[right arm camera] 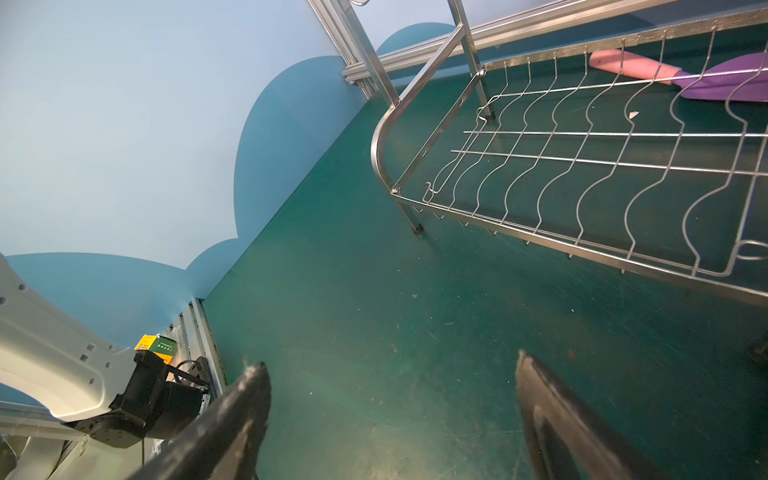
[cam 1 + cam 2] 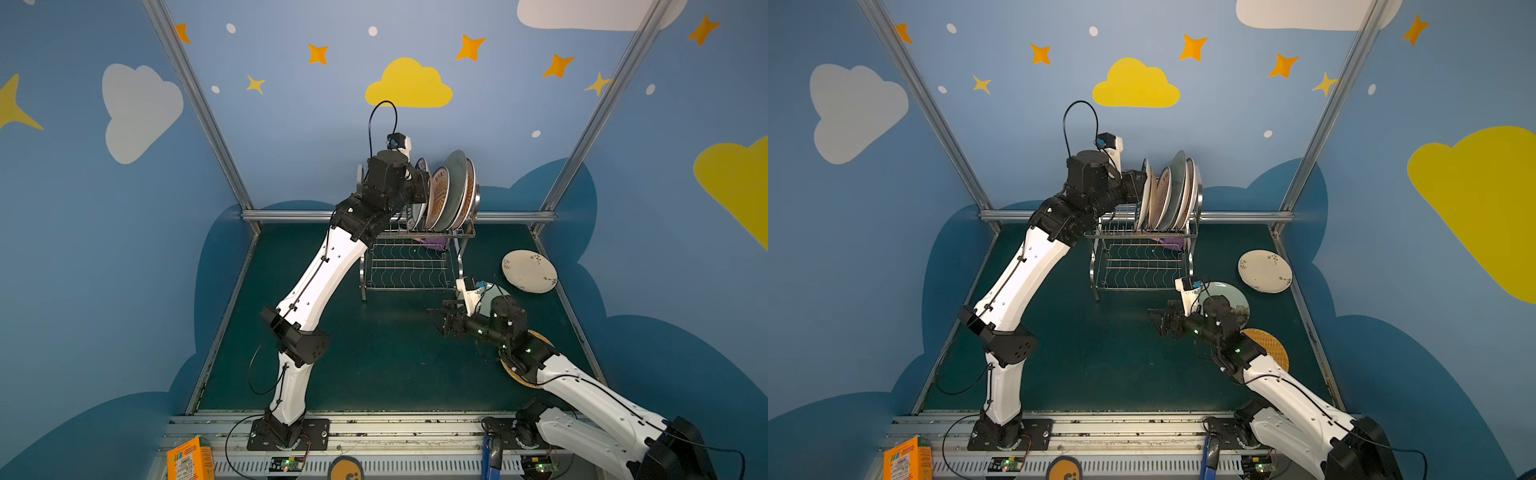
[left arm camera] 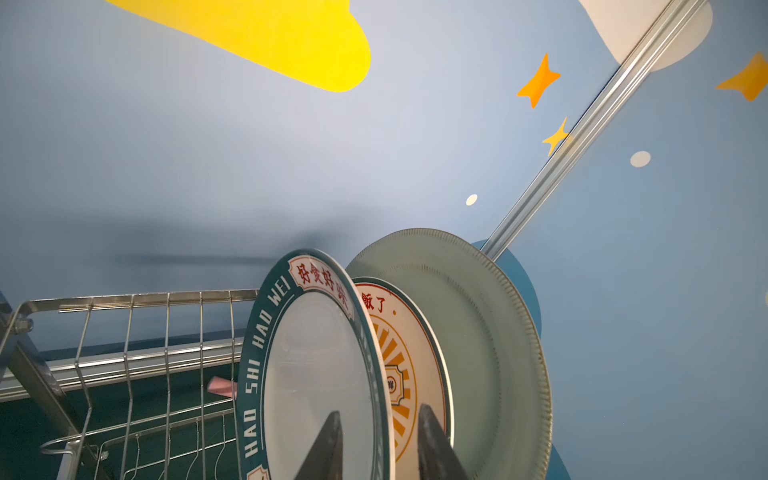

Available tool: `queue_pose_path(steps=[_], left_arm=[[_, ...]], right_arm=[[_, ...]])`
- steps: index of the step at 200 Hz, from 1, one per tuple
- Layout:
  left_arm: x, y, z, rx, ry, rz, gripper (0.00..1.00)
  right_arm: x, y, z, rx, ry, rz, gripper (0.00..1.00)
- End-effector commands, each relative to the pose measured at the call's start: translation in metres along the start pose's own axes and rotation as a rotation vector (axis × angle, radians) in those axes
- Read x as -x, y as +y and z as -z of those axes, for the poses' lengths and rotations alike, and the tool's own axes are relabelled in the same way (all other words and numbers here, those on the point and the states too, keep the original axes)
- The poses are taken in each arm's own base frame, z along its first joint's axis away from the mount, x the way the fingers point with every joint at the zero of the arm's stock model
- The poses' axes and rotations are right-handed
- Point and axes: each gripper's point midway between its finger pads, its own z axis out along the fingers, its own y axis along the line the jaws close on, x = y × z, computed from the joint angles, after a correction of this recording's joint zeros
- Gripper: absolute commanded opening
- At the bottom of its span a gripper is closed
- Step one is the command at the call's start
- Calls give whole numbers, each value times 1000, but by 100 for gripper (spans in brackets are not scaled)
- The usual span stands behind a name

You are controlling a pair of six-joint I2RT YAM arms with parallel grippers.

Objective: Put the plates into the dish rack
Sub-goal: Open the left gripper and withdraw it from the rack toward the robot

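Plate with lettered rim [image 3: 316, 374] stands upright in the rack [image 3: 145, 297], edge between narrowly parted left jaws, grip unclear, probably seated for release; right jaws spread wide, empty, over the surface [image 1: 374, 311] near a floral plate [image 2: 528, 271].

Plates [image 2: 446, 195] stand on edge in the dish rack [image 2: 409, 266], upper tier — cream floral plate [image 2: 528, 271] lies flat nearby.
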Motion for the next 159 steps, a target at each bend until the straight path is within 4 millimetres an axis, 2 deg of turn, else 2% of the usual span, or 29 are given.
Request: queue_pose_path(steps=[1,28,46,66,96,112,136,159], left_arm=[[11,-4,18,-24,3,11,32],[18,-14,39,-77,17,34,36],[20,-23,57,-137,40,52,42],[20,-30,82,-186,65,70,56],[15,-32,128,-258,62,82,84],[4,-25,153,-288,68,104,100],[-22,-14,198,-333,87,116,100],[-64,-9,240,-418,131,120,100]], right_arm=[[11,7,0,10,-15,20,90],[11,6,0,5,-14,25,90],[10,4,0,-10,-11,30,90],[11,0,0,-32,-11,24,90],[14,-6,3,-74,-26,10,90],[16,-13,7,-120,-41,6,90],[23,-21,19,-180,-67,11,90],[17,-35,36,-270,-30,-61,90]])
